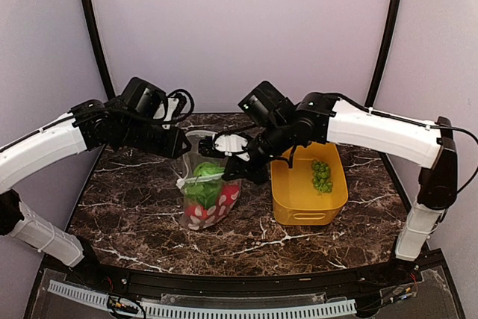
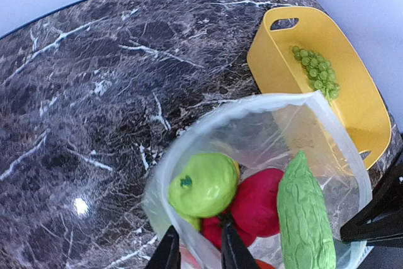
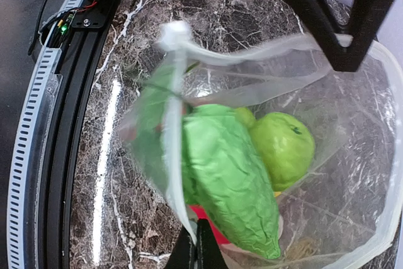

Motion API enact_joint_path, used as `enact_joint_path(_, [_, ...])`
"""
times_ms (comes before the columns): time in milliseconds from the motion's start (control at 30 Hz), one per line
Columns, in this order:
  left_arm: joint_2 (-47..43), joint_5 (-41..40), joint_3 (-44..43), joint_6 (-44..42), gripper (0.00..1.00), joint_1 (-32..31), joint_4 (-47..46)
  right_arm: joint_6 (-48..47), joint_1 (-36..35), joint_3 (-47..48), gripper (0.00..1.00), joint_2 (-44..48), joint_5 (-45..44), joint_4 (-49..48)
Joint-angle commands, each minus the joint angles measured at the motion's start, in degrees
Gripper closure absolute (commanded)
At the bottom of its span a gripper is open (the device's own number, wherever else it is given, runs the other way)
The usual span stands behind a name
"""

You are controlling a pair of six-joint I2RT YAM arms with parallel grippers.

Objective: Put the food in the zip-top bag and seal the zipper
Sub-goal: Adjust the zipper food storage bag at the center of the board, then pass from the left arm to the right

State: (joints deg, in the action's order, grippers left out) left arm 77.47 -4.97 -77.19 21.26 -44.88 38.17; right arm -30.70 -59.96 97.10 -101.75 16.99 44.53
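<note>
Three foods (image 2: pixel 203 184) lie bagged; left claw (image 2: pixel 198 226) is open at the rim and right claw (image 3: pixel 195 234) apparently pinches the zip-top bag (image 1: pixel 211 203); grapes (image 1: pixel 322 175) centre-right, zipper (image 3: pixel 171 124) unsealed.

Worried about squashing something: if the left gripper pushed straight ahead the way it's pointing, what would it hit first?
Probably the round green fruit inside the zip-top bag, directly beyond the left gripper, with the red piece just beside it; depth is unclear.

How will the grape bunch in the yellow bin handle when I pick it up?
The grape bunch is a lumpy cluster of small balls, so it probably won't roll, though fingers could slip off the rounded beads. It looks small, so it is likely light. It lies loose on the smooth floor of the yellow bin and may slide if nudged.
</note>
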Motion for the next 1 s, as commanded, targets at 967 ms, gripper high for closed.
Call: enact_joint_path(967, [-11.9, -0.3, 3.6, 17.4, 0.54, -0.6, 7.6, 2.1, -0.6, 6.0, 1.00, -3.3, 2.0, -1.1])
